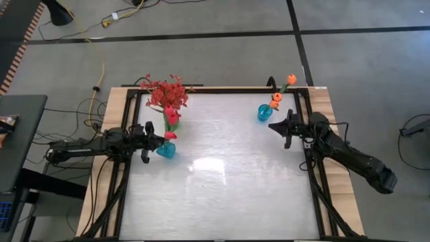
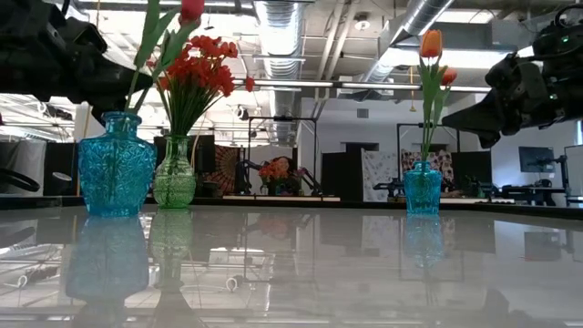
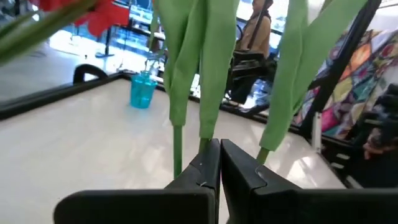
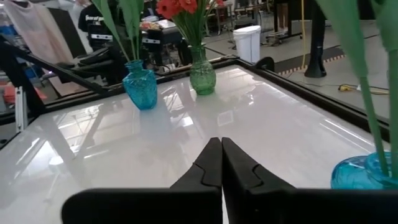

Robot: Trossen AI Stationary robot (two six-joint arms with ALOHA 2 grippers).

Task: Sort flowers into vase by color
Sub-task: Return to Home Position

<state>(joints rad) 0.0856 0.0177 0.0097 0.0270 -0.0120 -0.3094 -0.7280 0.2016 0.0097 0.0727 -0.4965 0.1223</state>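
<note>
three vases from above: red tulips in the left blue vase, just right of the left gripper; right gripper near orange tulips. low: stems upright. left wrist: fingers pressed together, empty, stems just ahead. right wrist: likewise pressed together.

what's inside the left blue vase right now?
The left blue vase holds red tulips on green stems. Its patterned glass hides the stem ends, and the count is unclear.

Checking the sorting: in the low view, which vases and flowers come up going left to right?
Near blue vase with a red tulip → green vase with the red spray → far blue vase with orange tulips.
</note>
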